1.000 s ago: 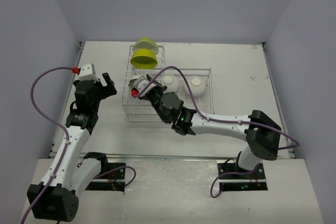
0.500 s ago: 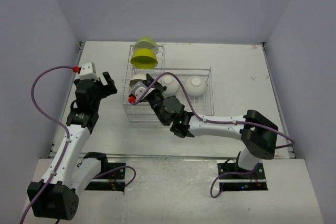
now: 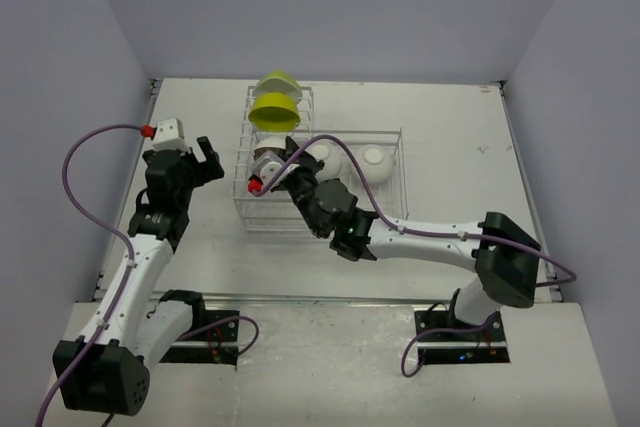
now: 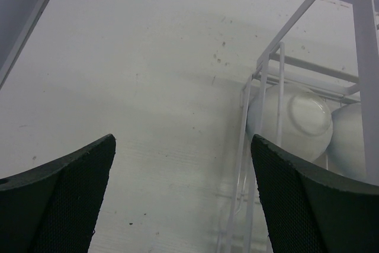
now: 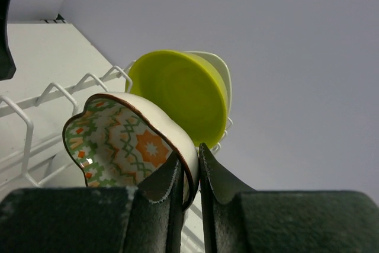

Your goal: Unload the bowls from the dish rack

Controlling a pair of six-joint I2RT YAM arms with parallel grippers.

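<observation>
My right gripper (image 5: pixel 189 167) is shut on the rim of the patterned bowl (image 5: pixel 127 143), one finger inside and one outside, holding it above the left end of the dish rack (image 3: pixel 392 137). From above, the patterned bowl (image 3: pixel 268 165) shows just past the gripper (image 3: pixel 282 169). Two lime-yellow bowls (image 3: pixel 274 110) stand in the rack's tall slotted end, seen as a lime-yellow bowl (image 5: pixel 180 93) behind the held one. Two white bowls (image 3: pixel 374 159) lie upside down in the low basket. My left gripper (image 3: pixel 202 159) stands open left of the rack, empty, facing a white bowl (image 4: pixel 296 119) through the wires.
Purple cables loop off both wrists. The rack's wire wall (image 4: pixel 251 146) stands close to the right finger (image 4: pixel 308 199) of my left gripper. Grey walls enclose the white table (image 3: pixel 460 117) on three sides.
The right gripper has lifted the patterned bowl slightly and shifted it a little toward the back. The left arm has hardly moved.
</observation>
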